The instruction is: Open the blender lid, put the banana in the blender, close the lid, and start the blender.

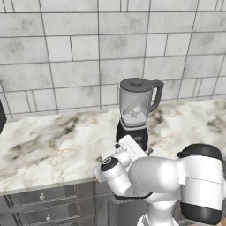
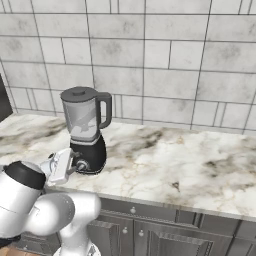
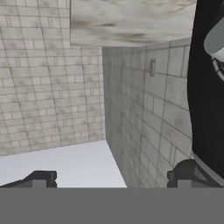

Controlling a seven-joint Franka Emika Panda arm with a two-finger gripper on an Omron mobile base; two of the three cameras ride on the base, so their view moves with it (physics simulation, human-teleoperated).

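- The black-based blender [image 2: 87, 131] with its clear grey jar stands on the marbled surface [image 2: 165, 160], just beside the fingers [image 3: 186, 173].
- The fingers are spread wide, holding nothing.
- The dark grey round lid [image 1: 136, 82] sits on the jar.

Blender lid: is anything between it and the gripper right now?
Nothing visible blocks it. The blender lid sits closed on the blender, bare wall tiles behind. The open gripper is low beside the base knob, with free space above.

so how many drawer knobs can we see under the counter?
5. Two stacked at lower left of the left base view; three below the counter edge in the right base view. The arm may hide more.
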